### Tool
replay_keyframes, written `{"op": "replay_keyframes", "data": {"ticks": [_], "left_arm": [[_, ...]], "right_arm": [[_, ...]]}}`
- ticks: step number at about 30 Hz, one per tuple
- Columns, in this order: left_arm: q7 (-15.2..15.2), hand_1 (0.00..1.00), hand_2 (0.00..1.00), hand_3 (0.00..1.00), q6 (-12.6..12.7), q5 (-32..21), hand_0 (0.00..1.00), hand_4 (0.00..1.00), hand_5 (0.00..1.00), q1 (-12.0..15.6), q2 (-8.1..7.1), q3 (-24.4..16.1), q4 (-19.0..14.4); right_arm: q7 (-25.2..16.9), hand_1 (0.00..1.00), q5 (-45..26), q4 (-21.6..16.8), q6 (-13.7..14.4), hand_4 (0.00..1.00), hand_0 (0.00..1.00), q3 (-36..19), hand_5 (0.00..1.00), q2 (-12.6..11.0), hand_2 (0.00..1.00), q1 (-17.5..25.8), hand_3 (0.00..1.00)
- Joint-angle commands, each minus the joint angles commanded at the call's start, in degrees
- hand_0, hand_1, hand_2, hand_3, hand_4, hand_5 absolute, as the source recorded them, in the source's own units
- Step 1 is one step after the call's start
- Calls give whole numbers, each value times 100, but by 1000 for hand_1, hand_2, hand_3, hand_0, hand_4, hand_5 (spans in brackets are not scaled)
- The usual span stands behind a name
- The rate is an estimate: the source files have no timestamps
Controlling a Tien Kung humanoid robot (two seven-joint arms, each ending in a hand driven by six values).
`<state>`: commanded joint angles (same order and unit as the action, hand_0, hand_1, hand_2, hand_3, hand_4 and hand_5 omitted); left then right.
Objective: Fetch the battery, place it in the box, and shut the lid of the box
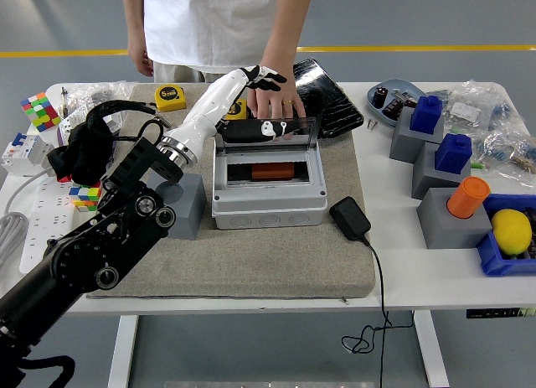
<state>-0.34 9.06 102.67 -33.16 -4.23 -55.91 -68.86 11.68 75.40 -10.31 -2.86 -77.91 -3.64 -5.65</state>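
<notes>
Battery (269, 170) lies inside the grey box (268, 205). The left hand (258, 103) hovers over the raised lid (266, 130), fingers loose, holding nothing. It should press the lid's top edge down gently, clear of the person's hand (279, 99).

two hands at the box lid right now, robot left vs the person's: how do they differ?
Robot's left hand is black-and-white, entering from the left, with its thumb over the clear lid's top edge. The person's hand is bare, wears a ring, reaches from the far side and rests on the mat behind the lid. Both sit at the upright lid of the grey box.
</notes>
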Motion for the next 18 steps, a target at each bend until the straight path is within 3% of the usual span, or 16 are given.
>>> {"op": "replay_keyframes", "data": {"ticks": [4, 5, 10, 11, 16, 17, 18], "left_arm": [[187, 784, 743, 743, -117, 125, 790, 998, 505, -22, -29, 13, 143], [290, 708, 692, 723, -185, 187, 695, 998, 515, -18, -46, 23, 164], [516, 708, 692, 723, -323, 96, 695, 998, 515, 10, -105, 103, 92], [533, 526, 625, 711, -328, 35, 438, 998, 526, 16, -113, 122, 59], [773, 526, 625, 711, -453, 20, 438, 998, 526, 48, -128, 149, -112], [816, 411, 602, 701, -480, 18, 372, 998, 532, 58, -136, 152, -149], [867, 411, 602, 701, -515, 5, 372, 998, 532, 71, -145, 163, -199]], "right_arm": [[-3, 650, 0, 0, 0, 979, 602, -4, 560, -1, 668, -1, 578], [-3, 649, 4, 0, -1, 979, 602, -4, 561, -3, 668, 0, 578], [-7, 649, 1, 0, 0, 979, 602, -11, 561, -3, 668, 6, 578], [-8, 649, 0, 0, 0, 979, 603, -12, 561, -3, 668, 8, 578], [-8, 649, 35, 0, -1, 979, 603, -23, 561, -3, 668, 9, 578], [-9, 649, 34, 0, -1, 979, 602, -20, 562, -4, 668, 7, 578], [-11, 649, 23, 0, -1, 979, 602, -14, 562, -5, 668, 8, 578]]}}
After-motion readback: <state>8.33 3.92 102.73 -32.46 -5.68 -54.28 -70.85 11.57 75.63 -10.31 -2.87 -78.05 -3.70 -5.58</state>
